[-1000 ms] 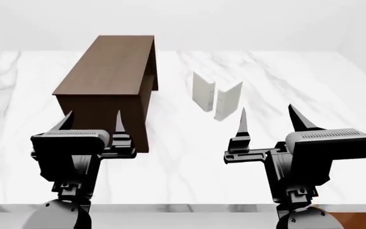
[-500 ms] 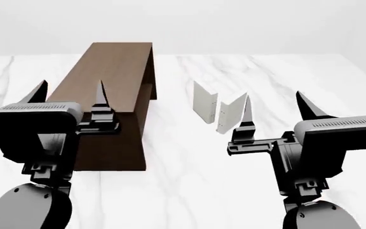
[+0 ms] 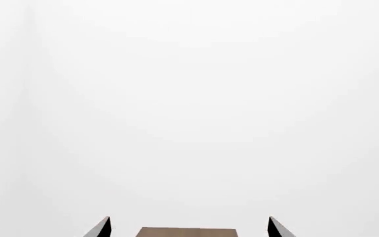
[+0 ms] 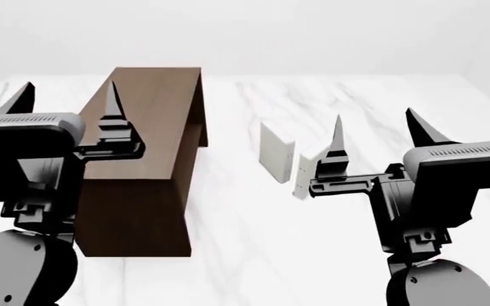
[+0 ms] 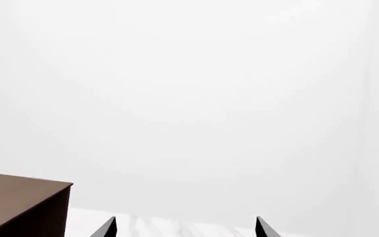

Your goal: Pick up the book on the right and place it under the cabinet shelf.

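Left gripper (image 4: 66,105) up beside the cabinet shelf (image 4: 147,115), jaws apart, empty | right gripper (image 4: 379,137) raised, jaws spread wide, holding nothing | the book (image 4: 306,167) upright on the marble desk (image 4: 254,242), leaning toward the thicker book (image 4: 275,152), partly hidden behind the right gripper's near finger.

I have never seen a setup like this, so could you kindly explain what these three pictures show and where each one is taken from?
They are simulator renders of a two-armed robot. The head view looks down over both arms: the black left gripper and black right gripper, both open and empty. On the white marble table stand a large dark brown wooden cabinet and two small white books, the right one partly hidden. Each wrist view comes from a camera near that gripper, showing mostly blank wall, fingertips and a bit of cabinet.
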Motion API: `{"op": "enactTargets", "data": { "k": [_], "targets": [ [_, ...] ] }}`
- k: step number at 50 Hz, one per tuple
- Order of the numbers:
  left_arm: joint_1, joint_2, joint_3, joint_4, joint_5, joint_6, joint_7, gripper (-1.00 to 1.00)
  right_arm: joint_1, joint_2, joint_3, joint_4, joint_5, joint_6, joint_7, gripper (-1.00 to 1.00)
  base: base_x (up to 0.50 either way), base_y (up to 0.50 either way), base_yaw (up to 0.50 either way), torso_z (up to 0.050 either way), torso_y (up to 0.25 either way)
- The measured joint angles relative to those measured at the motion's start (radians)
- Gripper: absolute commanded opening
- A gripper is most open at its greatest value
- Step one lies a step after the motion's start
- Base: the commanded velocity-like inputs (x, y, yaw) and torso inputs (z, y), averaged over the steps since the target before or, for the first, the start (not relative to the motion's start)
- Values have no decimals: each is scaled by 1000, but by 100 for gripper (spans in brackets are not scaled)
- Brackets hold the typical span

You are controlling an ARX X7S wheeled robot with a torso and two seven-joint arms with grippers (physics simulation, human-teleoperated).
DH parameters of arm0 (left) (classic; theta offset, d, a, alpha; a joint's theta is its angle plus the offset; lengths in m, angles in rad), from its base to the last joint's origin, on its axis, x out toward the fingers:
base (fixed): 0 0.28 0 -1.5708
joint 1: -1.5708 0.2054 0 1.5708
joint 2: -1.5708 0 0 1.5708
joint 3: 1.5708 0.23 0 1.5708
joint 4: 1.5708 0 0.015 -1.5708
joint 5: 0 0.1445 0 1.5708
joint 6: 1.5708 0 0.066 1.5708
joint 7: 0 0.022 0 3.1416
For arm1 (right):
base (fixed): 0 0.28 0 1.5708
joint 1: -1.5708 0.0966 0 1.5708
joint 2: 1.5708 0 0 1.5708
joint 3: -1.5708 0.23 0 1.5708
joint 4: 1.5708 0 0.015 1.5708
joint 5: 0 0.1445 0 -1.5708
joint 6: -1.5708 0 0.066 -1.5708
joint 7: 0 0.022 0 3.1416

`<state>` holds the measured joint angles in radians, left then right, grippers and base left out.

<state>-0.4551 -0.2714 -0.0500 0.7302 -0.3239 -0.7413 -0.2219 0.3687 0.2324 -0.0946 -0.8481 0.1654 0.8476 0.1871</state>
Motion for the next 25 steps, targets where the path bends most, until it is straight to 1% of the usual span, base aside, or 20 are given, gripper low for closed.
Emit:
{"op": "enactTargets", "data": {
  "k": [25],
  "targets": [
    [5,-7,0,-11,-11,16,-6,100,6,8,1,-2,16,2,11,100,224,0,0,0,0]
  ]
}}
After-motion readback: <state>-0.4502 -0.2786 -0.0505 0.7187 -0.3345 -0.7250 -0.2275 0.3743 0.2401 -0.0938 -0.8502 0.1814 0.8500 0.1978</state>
